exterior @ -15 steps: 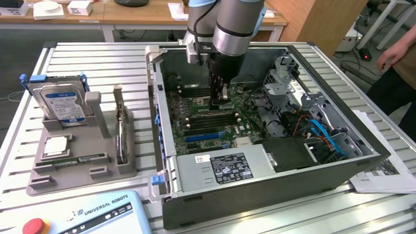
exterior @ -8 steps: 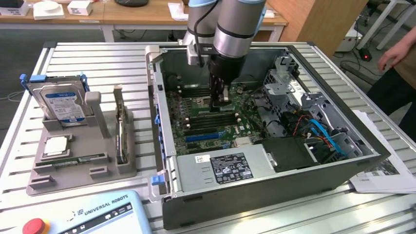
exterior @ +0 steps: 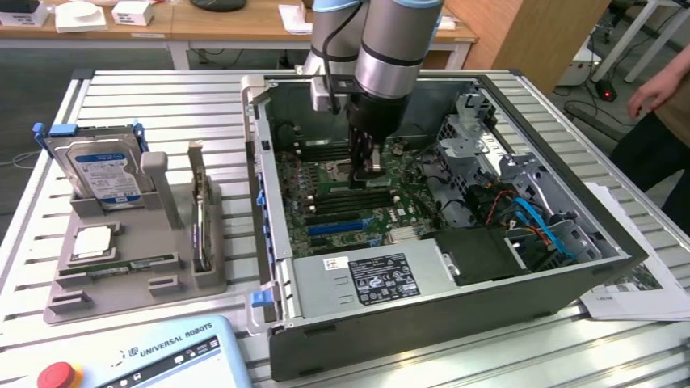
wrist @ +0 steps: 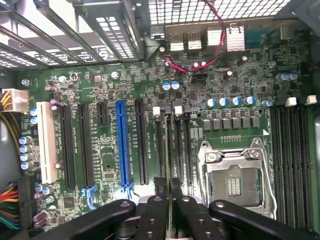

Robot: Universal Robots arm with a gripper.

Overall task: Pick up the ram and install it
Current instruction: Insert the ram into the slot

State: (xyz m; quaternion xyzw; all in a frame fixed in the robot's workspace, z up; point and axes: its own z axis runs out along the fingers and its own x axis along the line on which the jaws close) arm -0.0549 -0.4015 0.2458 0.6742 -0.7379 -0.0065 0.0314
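**Arm holds the ram inside the case, over the memory slots**

I have the gripper low inside the open computer case, hanging just above the motherboard. In the wrist view its black fingers are pressed almost together, and I can see a thin green stick, edge-on, pinched between them. They point along the dark memory slots, which look empty, and the bare processor socket sits just beside those slots.

As best I can read it, the ram is that thin green stick, not the one lying on edge in the grey tray. The tray is outside the case on the exterior view's left, well apart from the gripper. The square processor chip and the upright hard drive share that tray.

My judgement is that the pick-up has been made and the install is the step in hand, with the ram held at the slots. The install calls for the stick to be lined up with its slot and pressed down into it. The fingers also have to stay squarely across the stick's thin faces. It offers little to hold, so a skewed approach could tip it or knock the slots beside it.
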